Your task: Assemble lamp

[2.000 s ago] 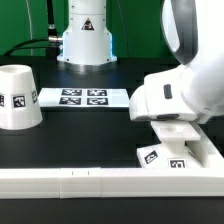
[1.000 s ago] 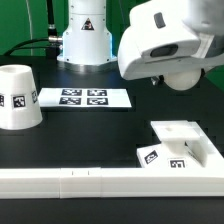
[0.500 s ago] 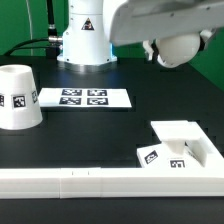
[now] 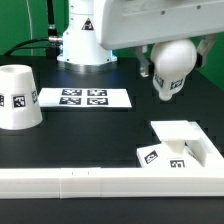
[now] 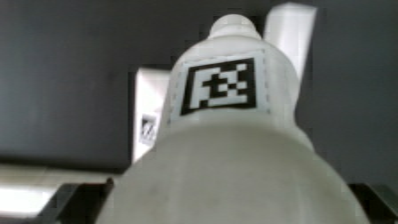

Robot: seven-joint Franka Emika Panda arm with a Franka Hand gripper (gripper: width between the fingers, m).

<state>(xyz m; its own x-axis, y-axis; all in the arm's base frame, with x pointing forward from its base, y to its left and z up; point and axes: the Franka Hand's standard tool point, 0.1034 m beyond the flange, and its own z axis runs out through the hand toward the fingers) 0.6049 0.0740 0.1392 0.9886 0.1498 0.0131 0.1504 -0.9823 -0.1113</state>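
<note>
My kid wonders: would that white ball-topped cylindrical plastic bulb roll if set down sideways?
Probably: the white ball-topped plastic bulb has rounded sides. It looks stiff and likely light, since the gripper holds it aloft.

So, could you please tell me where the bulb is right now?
The bulb hangs in the gripper on the exterior view's right, in the air above the square base and right of the marker board.

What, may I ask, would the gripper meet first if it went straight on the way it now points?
Probably the square base, with the held bulb touching first, though depth is unclear.
</note>
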